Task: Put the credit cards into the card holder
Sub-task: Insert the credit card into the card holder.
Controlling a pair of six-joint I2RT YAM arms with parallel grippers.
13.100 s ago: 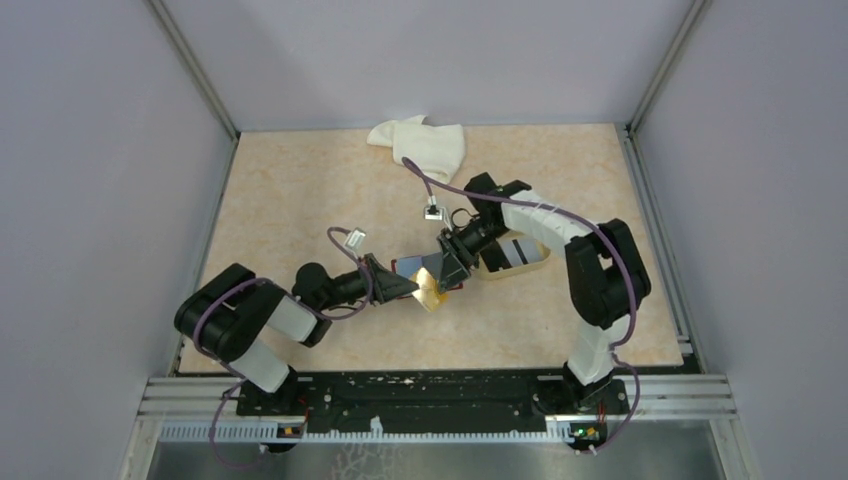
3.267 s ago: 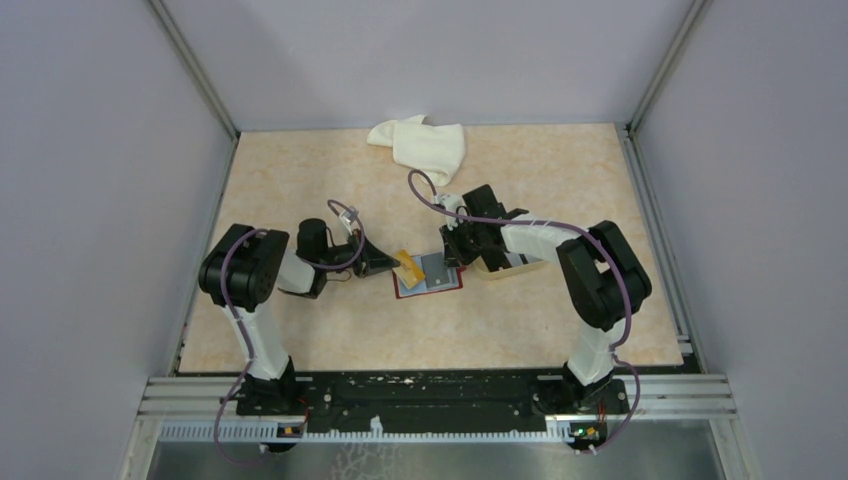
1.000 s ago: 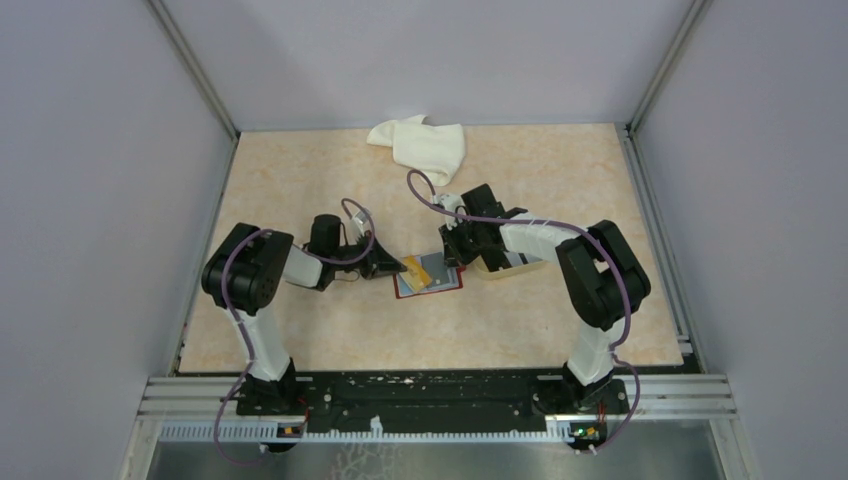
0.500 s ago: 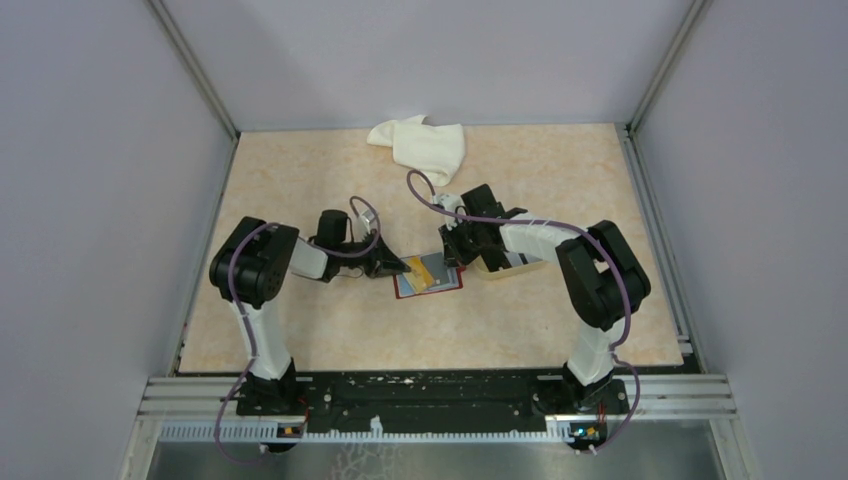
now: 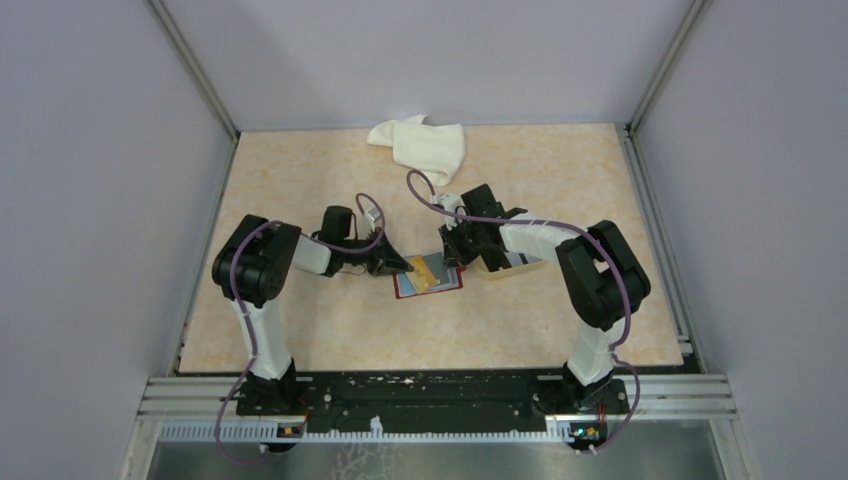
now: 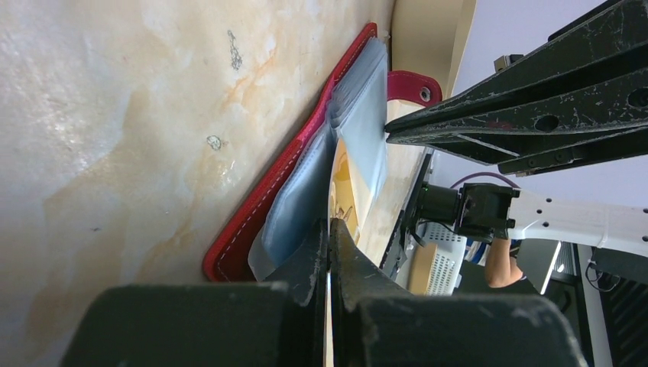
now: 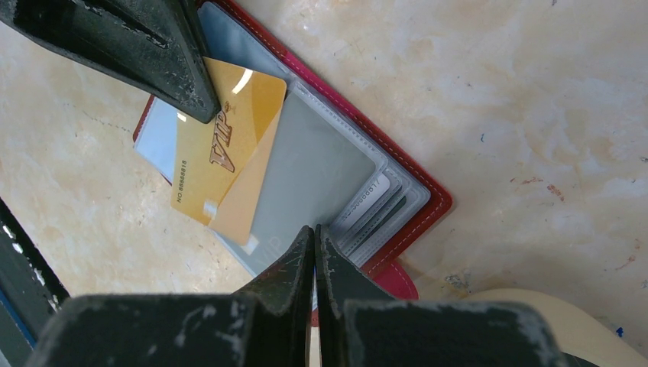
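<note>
Card holder (image 7: 321, 164) lies open; left claw (image 6: 329, 225) pinches gold card (image 7: 218, 160), right claw (image 7: 315, 229) pressed together

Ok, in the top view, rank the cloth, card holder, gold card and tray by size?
1. cloth
2. card holder
3. gold card
The tray is mostly hidden under the right arm, so it is left unranked.

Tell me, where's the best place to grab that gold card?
The bare outer corner of the gold card, pinched across both faces, coming from the left, where the left gripper has it. Its opposite edge seems tucked under a clear sleeve of the holder.
</note>
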